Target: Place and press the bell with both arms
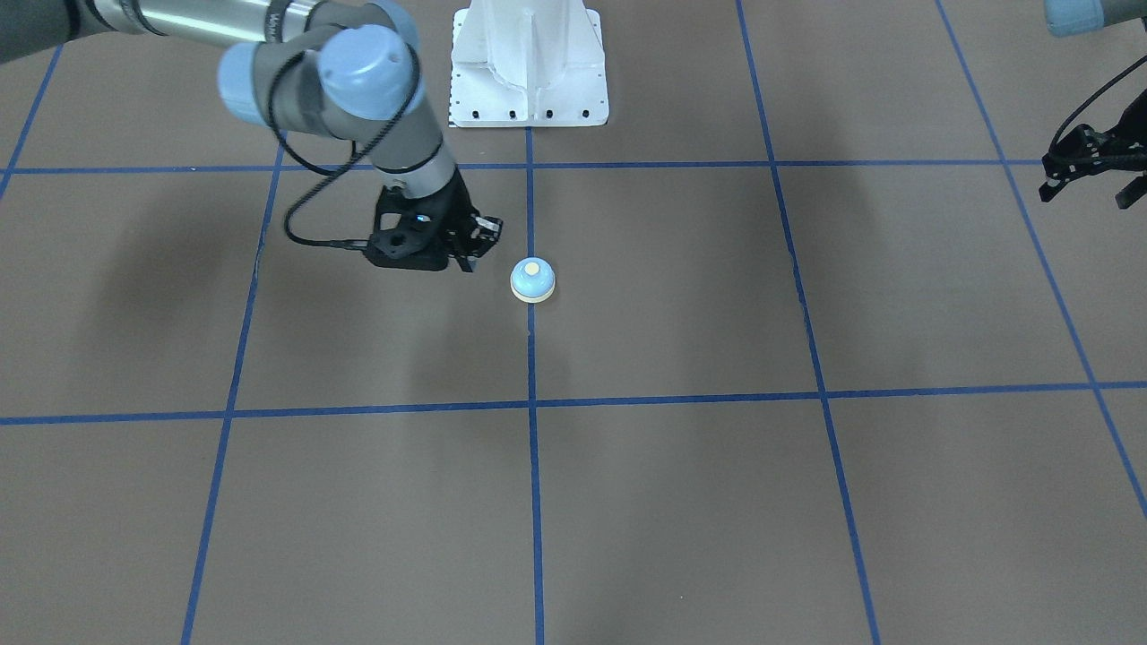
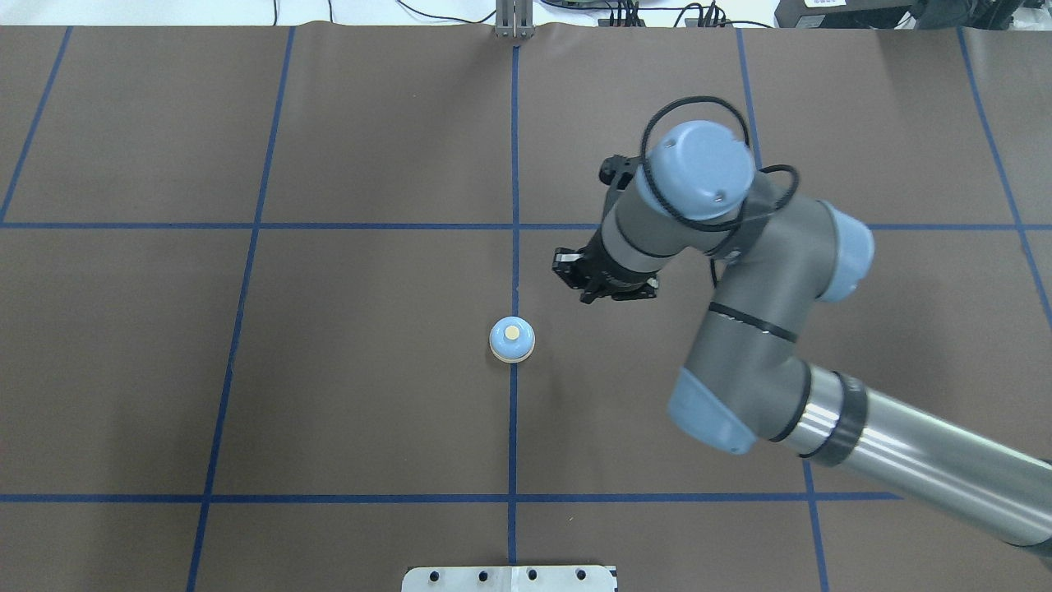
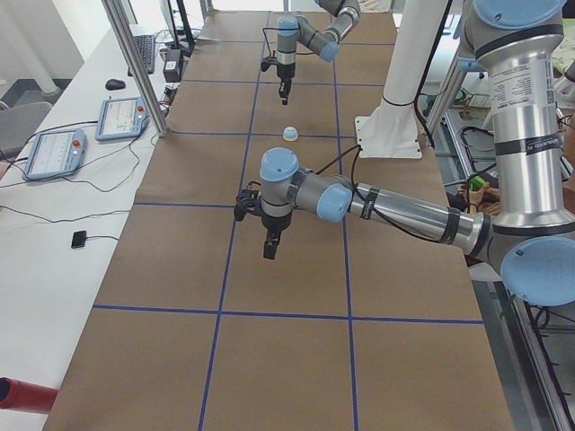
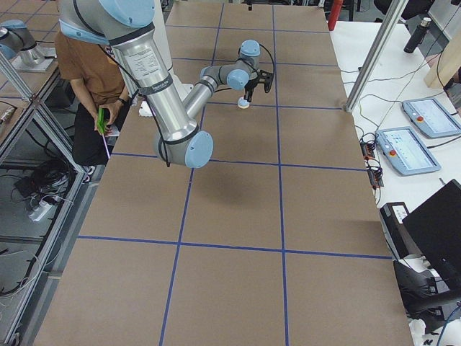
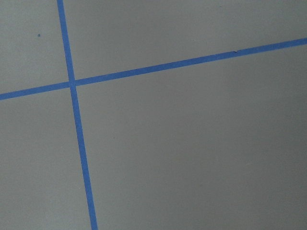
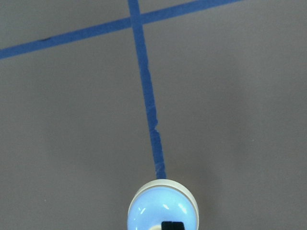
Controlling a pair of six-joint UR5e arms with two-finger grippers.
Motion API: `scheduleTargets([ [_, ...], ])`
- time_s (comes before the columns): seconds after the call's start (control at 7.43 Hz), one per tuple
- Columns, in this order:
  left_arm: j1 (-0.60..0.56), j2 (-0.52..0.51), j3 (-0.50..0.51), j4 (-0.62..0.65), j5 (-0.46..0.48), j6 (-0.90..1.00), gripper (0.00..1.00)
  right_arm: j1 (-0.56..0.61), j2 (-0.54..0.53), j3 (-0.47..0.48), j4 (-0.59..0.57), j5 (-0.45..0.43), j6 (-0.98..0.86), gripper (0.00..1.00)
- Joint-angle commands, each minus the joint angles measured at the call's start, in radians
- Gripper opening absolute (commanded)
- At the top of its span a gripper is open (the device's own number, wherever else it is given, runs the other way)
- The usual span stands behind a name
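**Brown taped surface: bell on the centre line, right hand close by, left hand far off**

The surface (image 2: 370, 370) is covered in brown paper and marked into large squares by blue tape (image 2: 514, 164). The white bolted pedestal (image 1: 529, 63) stands at its robot-side edge. The bell (image 2: 511, 339) sits upright on the tape line that runs out from the pedestal. Its cream button faces up and nothing touches it. In the overhead view the pedestal lies at 6 o'clock from the bell.

The right arm (image 2: 740, 345) comes in from 4 o'clock in that view and bends back over its own wrist. The right hand (image 1: 470, 246) points down at about 2 o'clock from the bell, near it but apart from it. The left-end view shows it raised above the bell. In the right wrist view the bell sits at 6 o'clock on the frame edge. There the fingertips (image 6: 172, 225) show as a single black block over the button, so the fingers are drawn together and carry nothing.

The left hand (image 1: 1090, 193) appears at 3 o'clock on the edge of the front-facing view, well apart from the bell. Its two black fingers stand spread, with nothing between them. Its wrist view shows only brown paper and a tape crossing.

A person (image 4: 94, 65) in an orange top sits beside the surface, behind the robot.
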Motion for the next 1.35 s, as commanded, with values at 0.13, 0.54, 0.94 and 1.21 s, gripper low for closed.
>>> scheduleTargets([
  [0.13, -0.027, 0.059, -0.006, -0.003, -0.013, 0.110, 1.00, 0.184, -0.342, 0.198, 0.008, 0.106, -0.315, 0.00],
  [0.54, -0.063, 0.103, -0.004, -0.005, -0.074, 0.155, 1.00, 0.510, -0.614, 0.200, 0.013, 0.285, -0.864, 0.23],
  [0.94, -0.156, 0.163, 0.008, -0.005, -0.085, 0.325, 1.00, 0.751, -0.754, 0.168, 0.010, 0.307, -1.206, 0.54],
  [1.21, -0.170, 0.171, 0.022, -0.005, -0.126, 0.330, 1.00, 0.839, -0.814, 0.166, 0.013, 0.341, -1.246, 1.00],
])
